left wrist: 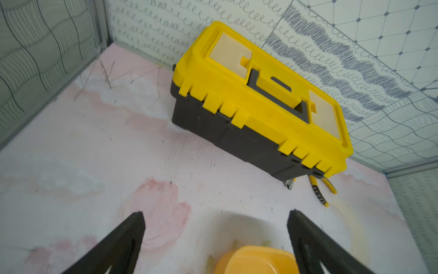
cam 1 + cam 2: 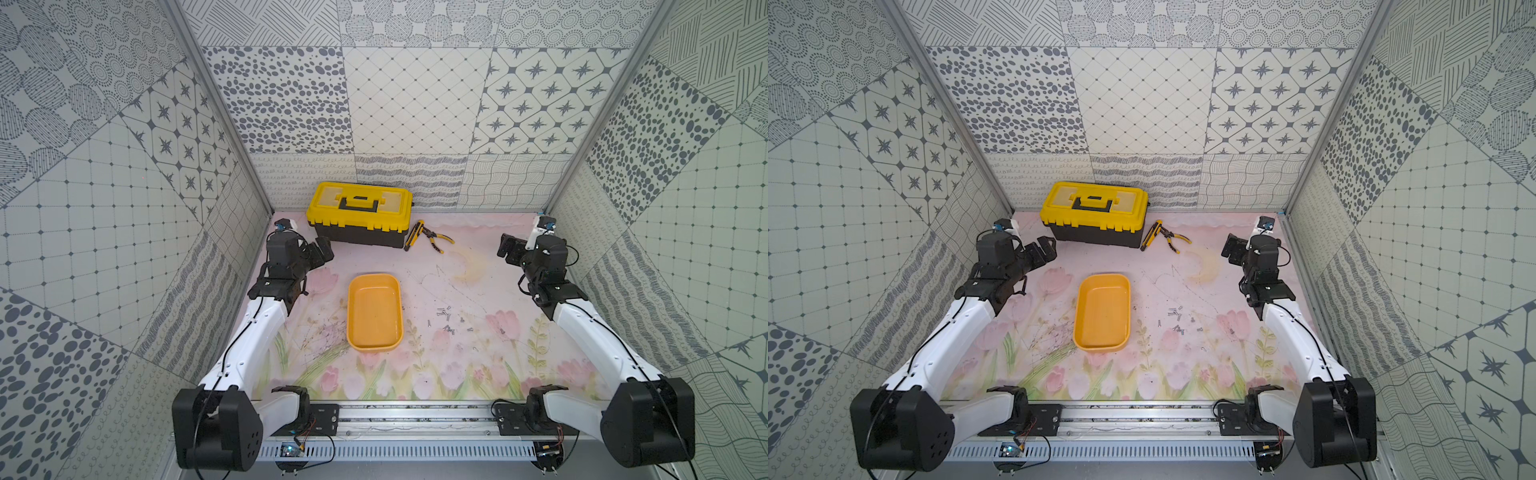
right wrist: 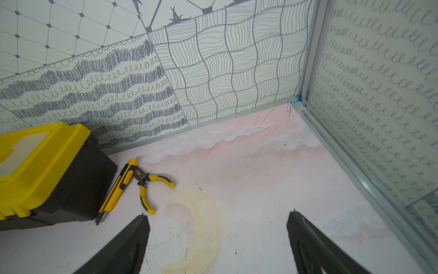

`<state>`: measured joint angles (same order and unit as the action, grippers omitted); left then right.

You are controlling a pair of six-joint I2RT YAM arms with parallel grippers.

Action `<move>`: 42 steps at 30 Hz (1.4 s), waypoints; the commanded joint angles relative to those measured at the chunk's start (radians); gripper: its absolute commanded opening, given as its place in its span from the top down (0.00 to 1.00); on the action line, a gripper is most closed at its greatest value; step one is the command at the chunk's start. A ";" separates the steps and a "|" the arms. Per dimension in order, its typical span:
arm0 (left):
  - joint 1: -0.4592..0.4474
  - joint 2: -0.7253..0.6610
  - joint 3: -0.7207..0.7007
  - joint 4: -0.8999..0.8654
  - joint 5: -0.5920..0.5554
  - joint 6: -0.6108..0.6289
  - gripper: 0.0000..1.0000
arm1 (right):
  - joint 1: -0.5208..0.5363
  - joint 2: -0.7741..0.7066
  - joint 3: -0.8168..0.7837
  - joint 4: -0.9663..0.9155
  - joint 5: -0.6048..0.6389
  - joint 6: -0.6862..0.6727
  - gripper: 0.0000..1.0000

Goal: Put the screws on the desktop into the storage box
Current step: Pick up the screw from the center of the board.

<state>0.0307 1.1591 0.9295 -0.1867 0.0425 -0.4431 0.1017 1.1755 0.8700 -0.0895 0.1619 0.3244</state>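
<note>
Several tiny silver screws [image 2: 446, 320] [image 2: 1177, 320] lie scattered on the pink flowered desktop [image 2: 415, 266], just right of the storage box [image 2: 374, 316] [image 2: 1102, 311]. The box is a shallow yellow-orange tray and looks empty. My left gripper [image 2: 322, 251] [image 2: 1044, 249] hangs open at the back left, beyond the tray. In the left wrist view the left gripper [image 1: 216, 213] holds nothing, and the tray's rim [image 1: 258, 259] shows between its fingers. My right gripper [image 2: 509, 249] [image 2: 1233, 249] [image 3: 218, 213] is open and empty at the back right, over the printed yellow moon, well behind the screws.
A yellow-and-black toolbox [image 2: 359, 214] [image 1: 260, 106] [image 3: 47, 166] stands against the back wall. A yellow utility knife [image 2: 413, 236] [image 3: 118, 187] and yellow-handled pliers [image 2: 436, 241] [image 3: 147, 189] lie just right of it. Patterned walls close in the back and both sides.
</note>
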 commanded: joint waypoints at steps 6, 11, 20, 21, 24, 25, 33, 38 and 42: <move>0.050 -0.231 -0.081 -0.556 0.276 -0.094 0.12 | 0.023 -0.023 -0.046 -0.684 -0.244 0.205 0.22; 0.050 -0.293 -0.106 -0.561 0.306 -0.079 0.12 | 0.044 -0.031 -0.105 -0.766 -0.222 0.272 0.31; 0.047 -0.328 -0.112 -0.570 0.317 -0.082 0.12 | 0.072 0.039 -0.178 -0.761 -0.206 0.344 0.41; 0.046 -0.330 -0.112 -0.570 0.318 -0.082 0.12 | 0.072 0.039 -0.179 -0.760 -0.189 0.345 0.42; 0.046 -0.339 -0.116 -0.566 0.322 -0.083 0.12 | 0.072 0.049 -0.166 -0.760 -0.163 0.344 0.44; 0.047 -0.338 -0.118 -0.564 0.326 -0.084 0.12 | 0.072 0.053 -0.160 -0.760 -0.147 0.341 0.44; 0.046 -0.329 -0.123 -0.551 0.360 -0.083 0.26 | 0.061 0.152 -0.124 -0.740 -0.078 0.291 0.52; 0.046 -0.322 -0.123 -0.553 0.356 -0.083 0.26 | 0.036 0.183 -0.088 -0.724 -0.080 0.245 0.60; 0.046 -0.315 -0.124 -0.550 0.367 -0.082 0.32 | 0.014 0.222 -0.072 -0.719 -0.122 0.207 0.69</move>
<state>0.0753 0.8375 0.8089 -0.7330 0.3641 -0.5297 0.1280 1.3724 0.7753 -0.8291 0.0544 0.5728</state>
